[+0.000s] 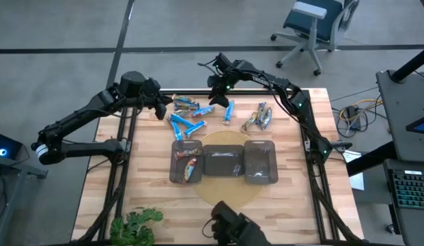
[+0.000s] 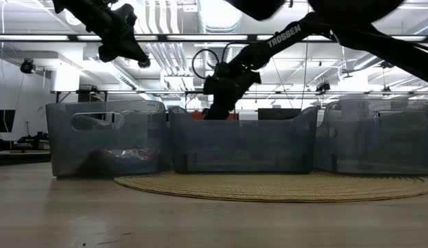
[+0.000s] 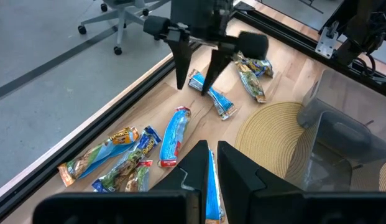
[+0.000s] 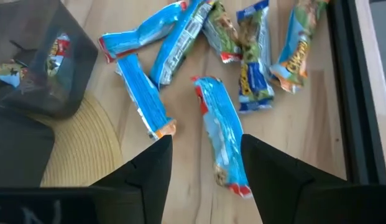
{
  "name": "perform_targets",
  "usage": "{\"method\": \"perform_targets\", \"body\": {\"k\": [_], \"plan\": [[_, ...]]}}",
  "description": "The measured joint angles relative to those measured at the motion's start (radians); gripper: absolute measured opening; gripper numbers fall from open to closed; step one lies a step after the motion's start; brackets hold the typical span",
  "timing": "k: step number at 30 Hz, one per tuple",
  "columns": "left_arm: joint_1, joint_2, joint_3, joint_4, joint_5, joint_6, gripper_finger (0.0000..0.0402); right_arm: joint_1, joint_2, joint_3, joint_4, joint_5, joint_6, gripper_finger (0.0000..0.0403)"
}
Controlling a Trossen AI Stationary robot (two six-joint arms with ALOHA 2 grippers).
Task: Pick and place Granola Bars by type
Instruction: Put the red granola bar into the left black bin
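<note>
Several granola bars lie flat on the far half of the table, blue ones [image 1: 179,124] to the left and mixed orange-green ones [image 1: 259,117] to the right. My right gripper [image 4: 205,155] hangs open above the table over this group. In the right wrist view one blue bar with red ends [image 4: 222,134] shows between its fingers, lying on the wood [image 1: 203,109]. My left gripper [image 3: 211,148] is shut and held high near the far left [image 1: 162,109]; a blue bar on the table shows through the slit between its fingers.
Three dark translucent trays [image 1: 223,152] stand side by side on a round woven mat [image 1: 225,195] at mid-table. The left tray [image 1: 173,164] holds a few bars. A plant [image 1: 133,225] sits at the near left edge. The table's far rail [image 4: 342,93] runs just behind the bars.
</note>
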Motion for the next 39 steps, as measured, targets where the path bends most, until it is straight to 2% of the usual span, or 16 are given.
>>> {"method": "perform_targets", "body": {"k": [10,21,27,30,35,39], "plan": [[0.0,0.0,0.0,0.0,0.0,-0.038,0.0018,-0.057,-0.007,-0.065,-0.004,-0.136,-0.009,0.0168],[0.0,0.0,0.0,0.0,0.0,-0.05,0.0018,-0.056,-0.037,-0.192,-0.009,-0.149,-0.038,0.0168],[0.0,0.0,0.0,0.0,-0.009,-0.052,0.0018,-0.054,-0.165,-0.33,0.073,-0.151,-0.028,0.0168],[0.0,0.0,0.0,0.0,-0.027,-0.053,0.0018,-0.056,-0.266,-0.45,0.197,-0.152,0.022,0.0168],[0.0,0.0,0.0,0.0,-0.027,-0.053,0.0018,-0.058,-0.424,-0.712,0.612,-0.125,0.166,0.0168],[0.0,0.0,0.0,0.0,-0.027,-0.053,0.0018,-0.058,-0.486,-0.895,0.926,-0.016,0.254,0.0168]]}}
